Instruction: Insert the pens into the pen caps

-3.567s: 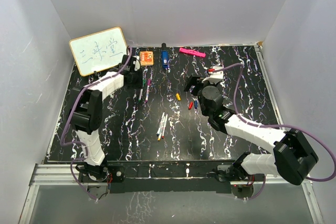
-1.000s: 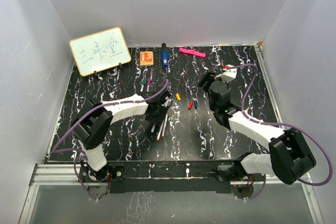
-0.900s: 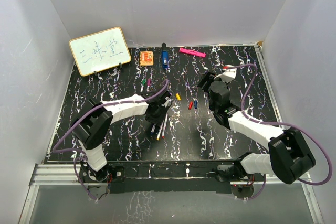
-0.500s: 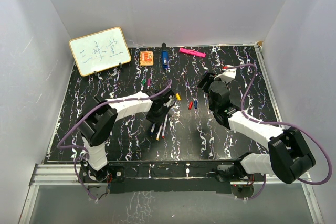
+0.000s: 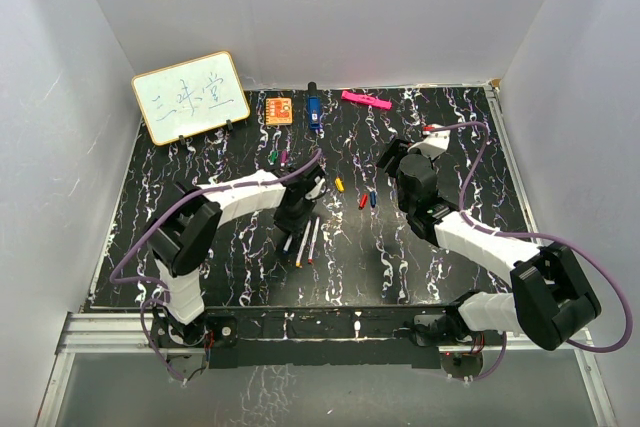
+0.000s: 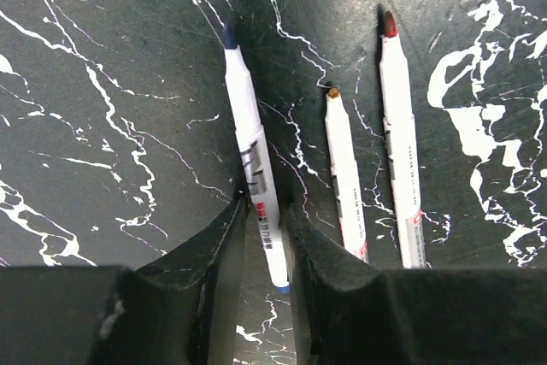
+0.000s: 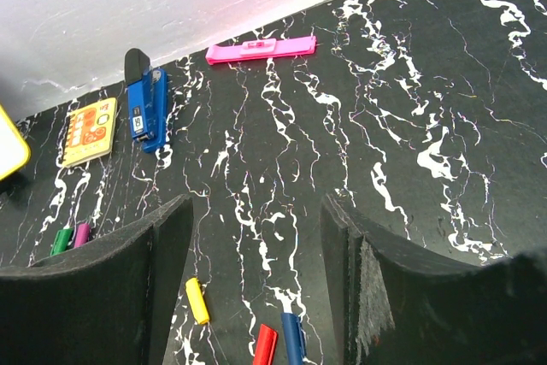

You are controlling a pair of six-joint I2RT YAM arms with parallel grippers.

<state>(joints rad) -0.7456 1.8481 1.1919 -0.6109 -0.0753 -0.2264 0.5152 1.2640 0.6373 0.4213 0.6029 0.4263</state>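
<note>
1. My left arm [image 5: 240,192] has swung away from the whiteboard [image 5: 190,97] and now reaches across to the three pens [image 5: 300,244] in the middle.
2. The left gripper [image 6: 265,211] has drawn its fingers in over the last second; they are now closing around the blue-tipped pen [image 6: 252,126].
3. The right gripper [image 7: 256,211] has shifted slightly right.
4. Where two long pens lay near the whiteboard, I now see only short green and purple shapes [image 5: 278,158].

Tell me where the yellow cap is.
In the top view the yellow cap lies near the middle of the table, just left of the red cap and blue cap.
</note>
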